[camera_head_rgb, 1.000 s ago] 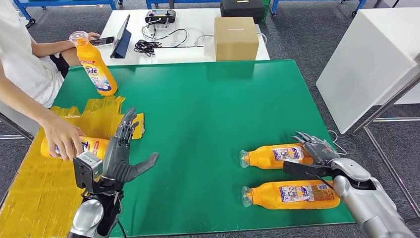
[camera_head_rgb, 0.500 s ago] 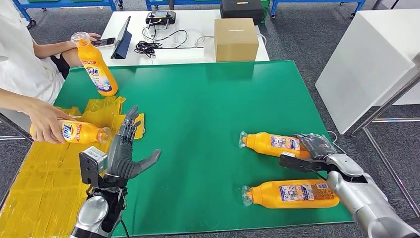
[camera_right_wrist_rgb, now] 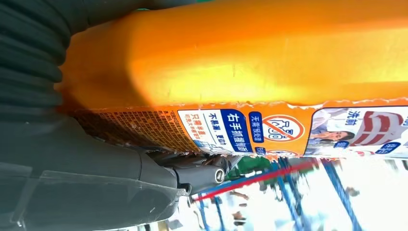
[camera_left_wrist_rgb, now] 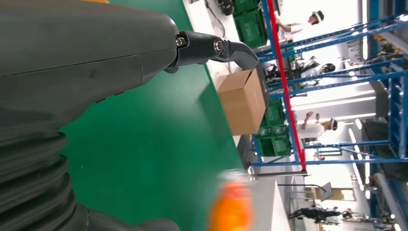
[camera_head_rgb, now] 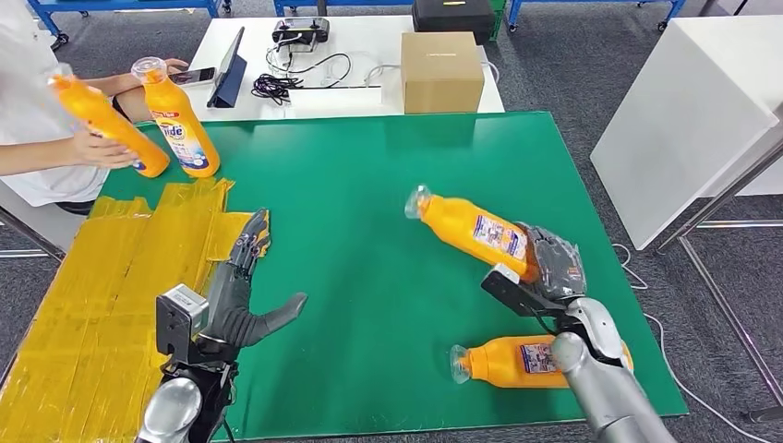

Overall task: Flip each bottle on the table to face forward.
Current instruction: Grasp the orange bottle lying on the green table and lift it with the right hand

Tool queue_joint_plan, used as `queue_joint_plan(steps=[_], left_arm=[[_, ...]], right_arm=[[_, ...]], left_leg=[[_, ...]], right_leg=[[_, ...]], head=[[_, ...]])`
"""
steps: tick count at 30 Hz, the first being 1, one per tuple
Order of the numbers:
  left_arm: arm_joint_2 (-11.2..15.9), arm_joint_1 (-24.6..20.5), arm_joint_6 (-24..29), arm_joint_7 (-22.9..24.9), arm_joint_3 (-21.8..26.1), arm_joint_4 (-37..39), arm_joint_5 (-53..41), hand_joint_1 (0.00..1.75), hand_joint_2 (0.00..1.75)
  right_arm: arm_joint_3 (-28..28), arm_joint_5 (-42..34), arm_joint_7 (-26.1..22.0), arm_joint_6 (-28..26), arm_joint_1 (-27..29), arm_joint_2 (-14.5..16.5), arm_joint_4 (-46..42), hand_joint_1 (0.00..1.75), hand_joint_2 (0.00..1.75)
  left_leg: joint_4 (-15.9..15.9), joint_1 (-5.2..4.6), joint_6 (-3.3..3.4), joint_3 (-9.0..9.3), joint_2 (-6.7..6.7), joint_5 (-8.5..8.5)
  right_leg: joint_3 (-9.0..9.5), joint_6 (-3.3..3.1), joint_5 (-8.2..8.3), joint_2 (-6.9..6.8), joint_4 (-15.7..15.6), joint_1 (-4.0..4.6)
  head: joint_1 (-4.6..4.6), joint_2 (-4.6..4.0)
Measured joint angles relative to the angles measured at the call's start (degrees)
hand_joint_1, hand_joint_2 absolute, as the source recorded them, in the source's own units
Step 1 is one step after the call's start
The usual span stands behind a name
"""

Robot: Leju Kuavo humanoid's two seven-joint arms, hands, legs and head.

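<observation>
Your right hand (camera_head_rgb: 554, 268) grips the base end of an orange detergent bottle (camera_head_rgb: 471, 229), fingers wrapped around its body, and the bottle is lifted off the green mat (camera_head_rgb: 369, 185), tilted with its clear cap pointing up and away from the fingers toward the far left. In the right wrist view the glossy orange plastic lies directly against the palm, and the label's printed back side, with small text, blue boxes and a red prohibition symbol, sits just above the index finger. A second orange bottle (camera_head_rgb: 517, 362) lies flat on the mat just below your right hand, near the wrist, its clear cap pointing left and its back label facing up. Your left hand (camera_head_rgb: 235, 295) hovers over the mat's left edge beside the yellow taped area (camera_head_rgb: 83, 305), holding nothing, fingers extended forward and thumb spread out to the side. Well beyond those fingertips a third orange bottle (camera_head_rgb: 180, 125) stands upright at the mat's far left corner, front label showing, and a person's hand (camera_head_rgb: 97, 148) holds a fourth bottle (camera_head_rgb: 106, 125) tilted just beside it.
</observation>
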Motion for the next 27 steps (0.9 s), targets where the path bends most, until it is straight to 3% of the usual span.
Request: queue_joint_plan(steps=[6, 13, 22, 27], left_arm=[[0.0, -0.5, -0.9, 0.8, -1.5, 0.0, 0.0, 0.0, 1.75], [0.0, -2.5, -1.8, 1.4, -3.5, 1.0, 0.5, 0.0, 1.75], [-0.2, -4.8, -3.6, 3.4, -6.2, 2.3, 2.8, 0.0, 1.75], [-0.2, -5.0, -4.1, 3.9, -6.7, 2.6, 4.2, 0.0, 1.75]], right_arm=[[-5.7, -11.7, -5.0, 2.9, 3.4, 7.7, -9.4, 1.75, 1.75], [-6.8, -19.6, -7.8, 6.8, 4.4, 13.7, -13.8, 1.75, 1.75], [-0.4, -21.7, -7.9, 10.6, 4.9, 19.8, -13.8, 1.75, 1.75], [2.9, -21.4, -7.9, 11.4, 5.0, 21.4, -13.0, 1.75, 1.75]], left_leg=[[0.0, 0.0, 0.0, -0.1, 0.04, 0.0], [0.0, -0.02, 0.0, -0.12, 0.06, 0.01], [0.0, 0.0, -0.01, -0.15, 0.07, 0.01], [0.0, 0.01, -0.01, -0.17, 0.08, 0.01]], right_leg=[[-0.12, -0.01, 0.0, 0.02, 0.0, -0.01], [-0.13, 0.01, 0.01, 0.03, 0.0, -0.05], [-0.2, 0.0, 0.0, 0.04, 0.0, -0.01], [-0.22, -0.01, 0.0, 0.05, 0.0, 0.0]], head=[[0.01, 0.0], [0.02, 0.0], [0.01, 0.0], [0.03, 0.0]])
